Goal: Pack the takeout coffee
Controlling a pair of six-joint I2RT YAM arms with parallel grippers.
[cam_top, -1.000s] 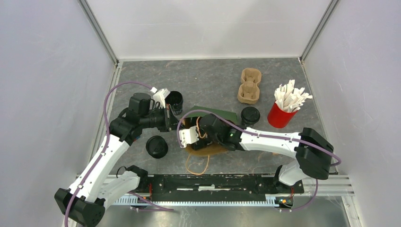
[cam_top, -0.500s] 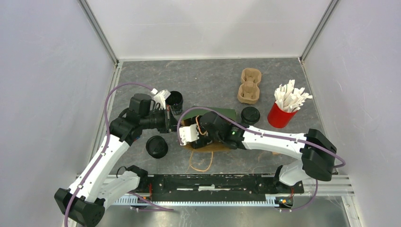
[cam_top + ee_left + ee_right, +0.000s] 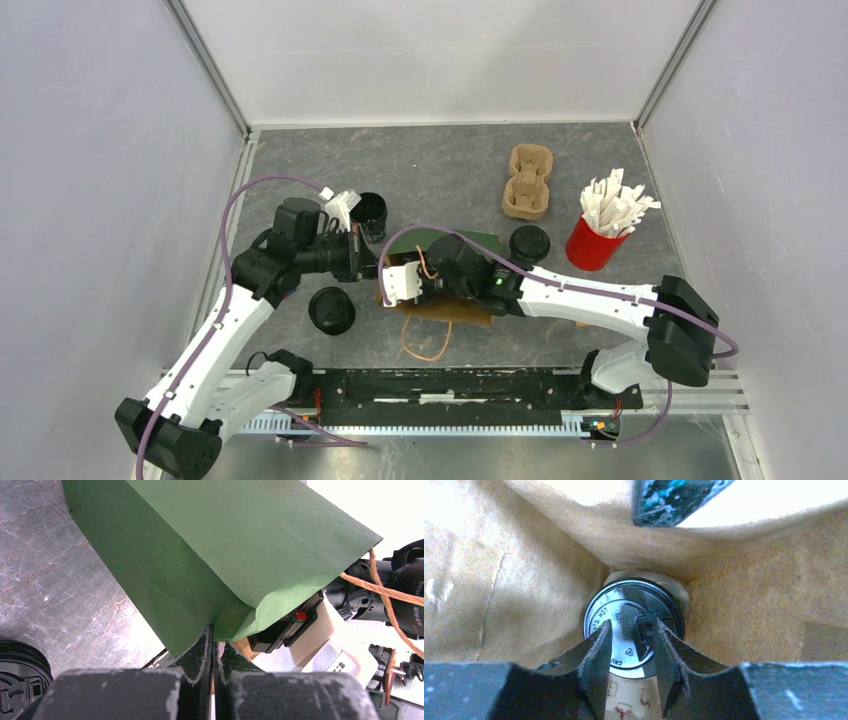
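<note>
Green paper bag (image 3: 462, 241) sits mid-table (image 3: 440, 160), its mouth covered from above by the right arm's wrist, so that arm's fingers are out of sight overhead. Whether the bag is upright or tipped cannot be judged. One twine handle (image 3: 425, 346) loops out onto the table at the near side. Cups counted: four black. The first cup (image 3: 634, 600) is inside the bag at the bottom, lid up, with brown paper close around it. The second cup (image 3: 331, 310), lidded, stands by the left forearm and is cut off at the corner of the left wrist view. The third cup (image 3: 529, 244), lidded, stands just beside the bag's right edge. The fourth cup (image 3: 370, 213) is partly hidden behind the left wrist, and its top is hard to read. Also noted are one pulp carrier (image 3: 527, 182) and one red cup (image 3: 595, 247) of white packets (image 3: 615, 205), both well apart from the bag. The left gripper (image 3: 214, 639) is clenched on the bag's green rim, with the paper pinched between its fingers. The right gripper (image 3: 632, 625) is inside the bag over the first cup's lid, fingers a narrow gap apart, far narrower than the lid, with nothing between them. Whether the tips touch the lid cannot be told.
</note>
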